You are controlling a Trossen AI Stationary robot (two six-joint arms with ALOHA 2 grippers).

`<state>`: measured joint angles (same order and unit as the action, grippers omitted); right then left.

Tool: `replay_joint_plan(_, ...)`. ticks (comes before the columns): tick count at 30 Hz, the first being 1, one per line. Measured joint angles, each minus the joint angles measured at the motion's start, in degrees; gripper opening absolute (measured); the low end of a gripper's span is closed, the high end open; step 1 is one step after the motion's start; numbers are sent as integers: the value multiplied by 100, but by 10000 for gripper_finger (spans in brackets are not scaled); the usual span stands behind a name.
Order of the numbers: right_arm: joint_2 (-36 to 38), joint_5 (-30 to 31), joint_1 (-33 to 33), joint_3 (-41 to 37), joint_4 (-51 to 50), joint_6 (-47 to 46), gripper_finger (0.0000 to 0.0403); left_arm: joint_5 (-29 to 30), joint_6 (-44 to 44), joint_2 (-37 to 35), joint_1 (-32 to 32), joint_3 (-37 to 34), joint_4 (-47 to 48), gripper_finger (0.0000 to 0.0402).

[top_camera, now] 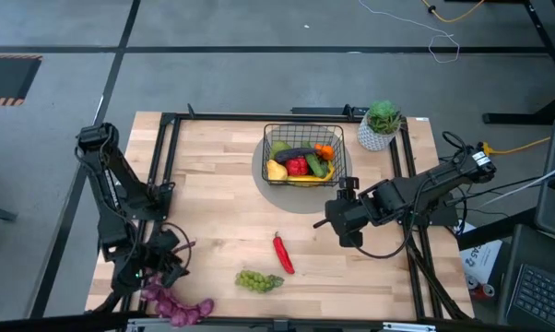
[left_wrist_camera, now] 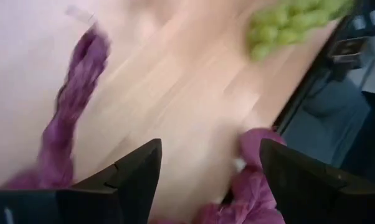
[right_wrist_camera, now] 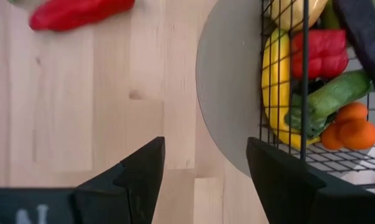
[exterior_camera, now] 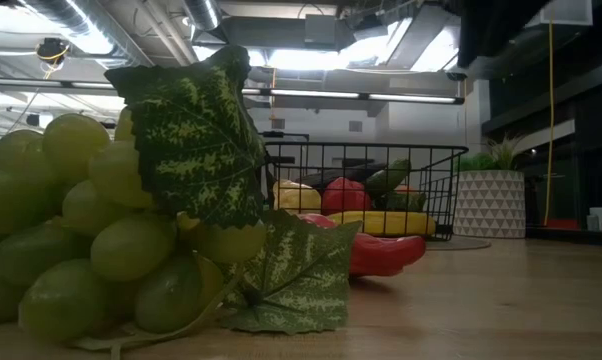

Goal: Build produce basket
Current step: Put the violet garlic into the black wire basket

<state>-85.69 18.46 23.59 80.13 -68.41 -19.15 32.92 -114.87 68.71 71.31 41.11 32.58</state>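
The black wire basket point(top_camera: 303, 138) stands on a grey round mat point(top_camera: 279, 196) at the table's far middle. It holds a banana point(right_wrist_camera: 273, 62), a red pepper point(right_wrist_camera: 318, 50), a cucumber point(right_wrist_camera: 334, 93), oranges point(right_wrist_camera: 349, 127) and a dark eggplant point(right_wrist_camera: 362, 31). A red chili point(top_camera: 283, 253) and green grapes point(top_camera: 259, 280) lie on the wood near the table's near edge. Purple onions point(top_camera: 178, 306) lie at the near left corner. My left gripper point(top_camera: 167, 266) is open just over them point(left_wrist_camera: 69, 118). My right gripper point(top_camera: 338, 221) is open, above the wood beside the mat. My left gripper point(left_wrist_camera: 209, 180) stands open over the purple onions, one strand point(left_wrist_camera: 256, 186) showing between the fingers and another outside them. Whether a finger touches the onions I cannot tell.
A green plant in a white speckled pot point(top_camera: 380, 126) stands right of the basket. A black frame rail point(top_camera: 416, 231) runs along the table's sides and far edge. Bare wood lies between the chili and the mat. In the low view the green grapes point(exterior_camera: 101, 240) fill the foreground.
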Motion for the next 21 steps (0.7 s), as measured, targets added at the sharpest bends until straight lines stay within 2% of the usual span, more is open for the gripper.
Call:
replay_joint_plan(4,0,0,-2,-275,-13,10,227,472,474,0,-169,1,-37,264)
replay_joint_plan(11,0,0,-4,-323,13,-111,227,524,1038,2,-348,2,-8,264)
replay_joint_plan(16,2,11,-4,-299,40,78,227,-53,936,2,-607,2,288,264)
replay_joint_plan(21,2,11,-4,-299,45,75,227,-891,289,2,-915,2,1493,264)
